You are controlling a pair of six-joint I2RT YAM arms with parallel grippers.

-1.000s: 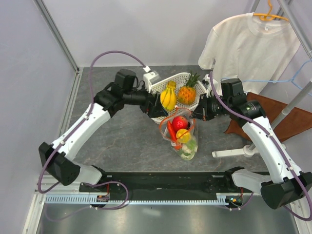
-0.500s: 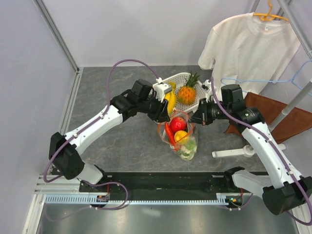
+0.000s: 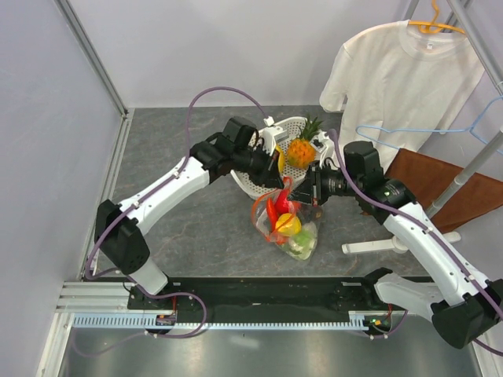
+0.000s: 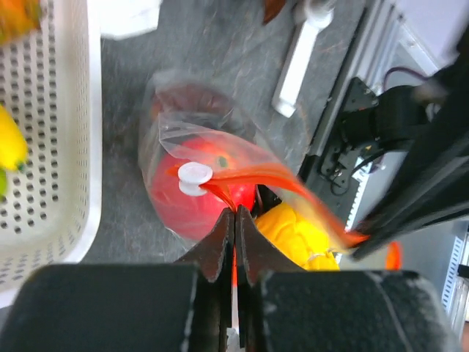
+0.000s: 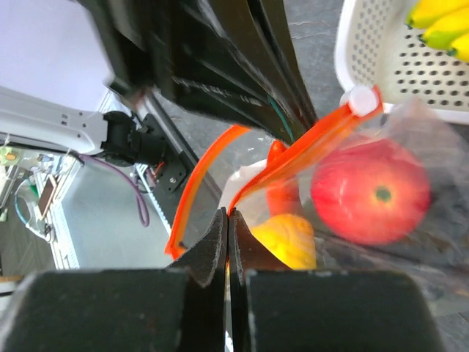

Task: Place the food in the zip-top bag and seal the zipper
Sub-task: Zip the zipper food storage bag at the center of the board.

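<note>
The clear zip-top bag [image 3: 297, 238] lies in front of the white basket [image 3: 263, 179]. Inside it are a red round fruit [image 5: 370, 191], a yellow piece [image 3: 288, 225], a red chili [image 3: 273, 210] and pale green cabbage [image 3: 300, 245]. My left gripper [image 3: 280, 185] is shut on the red-orange zipper [image 4: 256, 176], right beside its white end piece [image 4: 194, 178]. My right gripper [image 3: 310, 192] is shut on the same zipper [image 5: 308, 150] further along, so the mouth is stretched between them. A pineapple [image 3: 299, 149] and bananas [image 5: 440, 22] lie in the basket.
A white T-shirt [image 3: 401, 71] hangs at the back right beside a blue hanger [image 3: 424, 129]. A brown board [image 3: 440, 188] and a white stand foot [image 3: 377, 247] lie to the right of the bag. A grey post stands at the right.
My left arm swung right from the basket to the bag's mouth and its gripper closed on the zipper. The right gripper moved left, still holding the strip.
</note>
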